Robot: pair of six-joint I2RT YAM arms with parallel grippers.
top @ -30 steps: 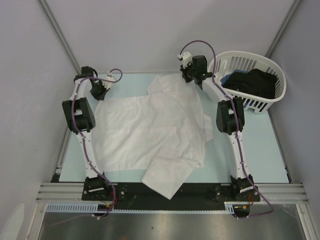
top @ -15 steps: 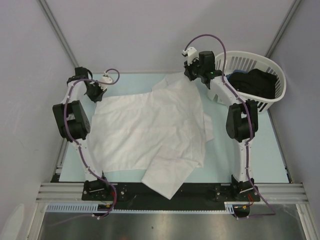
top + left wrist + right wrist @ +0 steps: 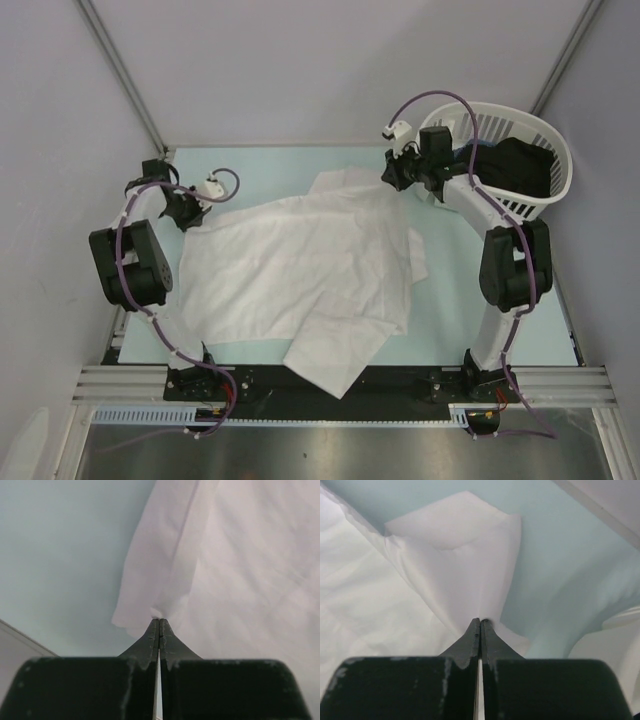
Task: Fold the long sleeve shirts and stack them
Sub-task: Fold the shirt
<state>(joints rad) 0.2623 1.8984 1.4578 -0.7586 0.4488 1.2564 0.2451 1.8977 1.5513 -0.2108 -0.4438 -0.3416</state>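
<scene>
A plain white long sleeve shirt (image 3: 300, 265) lies spread over the pale table, one sleeve (image 3: 335, 355) reaching the near edge. My left gripper (image 3: 196, 215) is shut on the shirt's far left corner; the left wrist view shows cloth (image 3: 165, 570) pinched at the tips of that gripper (image 3: 159, 621). My right gripper (image 3: 392, 180) is shut on the far right corner, lifted off the table. In the right wrist view the cloth (image 3: 455, 565) fans out from the closed tips of the right gripper (image 3: 480, 621).
A white slatted basket (image 3: 540, 205) with dark clothes (image 3: 510, 165) stands at the back right, close behind the right arm. Grey walls close in the table (image 3: 500, 300) on the left, right and back.
Both grippers have pulled outward and nearer with their corners. The right one rose and went right toward the basket, drawing the shirt's far edge up into a ridge.
</scene>
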